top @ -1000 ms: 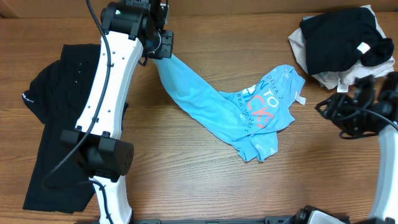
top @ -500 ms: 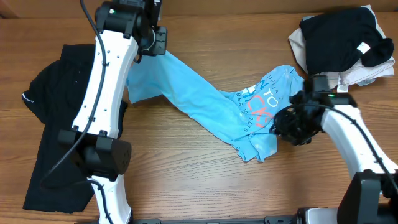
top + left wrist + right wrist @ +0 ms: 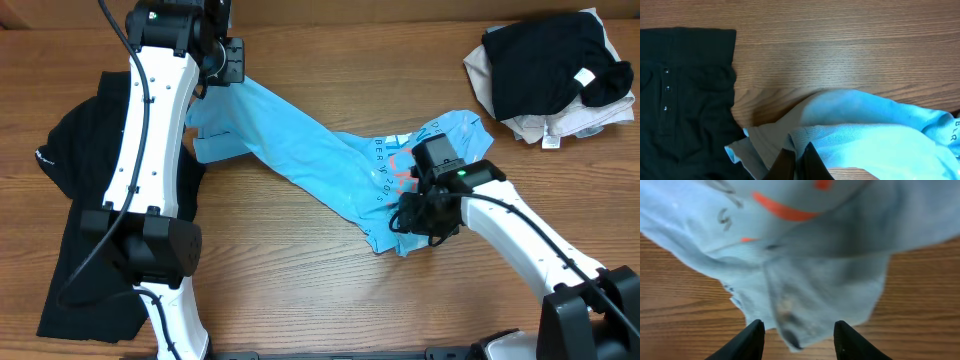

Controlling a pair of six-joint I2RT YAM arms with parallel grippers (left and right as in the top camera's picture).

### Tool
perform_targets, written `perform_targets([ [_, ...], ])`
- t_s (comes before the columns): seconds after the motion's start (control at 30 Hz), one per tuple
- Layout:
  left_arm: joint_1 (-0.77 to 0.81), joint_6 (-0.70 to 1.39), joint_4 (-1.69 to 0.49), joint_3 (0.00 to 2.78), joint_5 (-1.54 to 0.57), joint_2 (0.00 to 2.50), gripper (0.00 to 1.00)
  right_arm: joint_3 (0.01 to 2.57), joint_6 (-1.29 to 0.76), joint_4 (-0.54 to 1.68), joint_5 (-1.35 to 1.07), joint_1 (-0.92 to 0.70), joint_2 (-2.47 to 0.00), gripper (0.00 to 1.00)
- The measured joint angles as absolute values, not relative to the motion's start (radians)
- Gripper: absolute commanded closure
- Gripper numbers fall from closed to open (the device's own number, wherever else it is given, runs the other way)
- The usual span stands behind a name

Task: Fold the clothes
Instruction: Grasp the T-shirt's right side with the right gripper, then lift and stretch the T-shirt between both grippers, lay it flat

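The light blue T-shirt (image 3: 320, 170) with white and pink-red lettering lies stretched diagonally across the table. My left gripper (image 3: 222, 68) is shut on the shirt's upper left end; the left wrist view shows its fingers (image 3: 796, 162) pinching a fold of the blue cloth (image 3: 875, 135). My right gripper (image 3: 412, 222) is open over the shirt's lower right corner. In the right wrist view its fingers (image 3: 799, 339) straddle a hanging edge of the shirt (image 3: 830, 280), close above the wood.
A black garment (image 3: 80, 200) with small buttons lies flat at the left, partly under the left arm; it also shows in the left wrist view (image 3: 685, 95). A pile of black and beige clothes (image 3: 550, 75) sits at the back right corner.
My left gripper has pulled the shirt's end further left, spreading it. My right arm has swung in from the right edge to the shirt's lower right corner.
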State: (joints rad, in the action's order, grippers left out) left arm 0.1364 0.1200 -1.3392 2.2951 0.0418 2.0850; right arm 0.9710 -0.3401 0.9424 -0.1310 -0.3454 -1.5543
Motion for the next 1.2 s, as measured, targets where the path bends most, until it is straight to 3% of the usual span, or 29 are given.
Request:
perform_targets([
  [0.53,0.137,0.12,-1.339,2.295,0.042,2.085,0.96,0.971,-0.366,0.934,-0.062,-0.431,-1.64,0.53],
  [0.7,0.137,0.12,-1.34,2.295,0.042,2.085,0.96,0.971,-0.37,0.934,-0.059,-0.431,-1.662,0.66],
  [0.9,0.137,0.12,-1.345,2.295,0.042,2.085,0.96,0.971,-0.388,0.936,-0.046,-0.431,-1.662,0.96],
  [1.2,0.136,0.12,-1.391,2.296,0.042,2.085,0.96,1.01,-0.433,1.056,0.024,-0.405,-1.65,0.96],
])
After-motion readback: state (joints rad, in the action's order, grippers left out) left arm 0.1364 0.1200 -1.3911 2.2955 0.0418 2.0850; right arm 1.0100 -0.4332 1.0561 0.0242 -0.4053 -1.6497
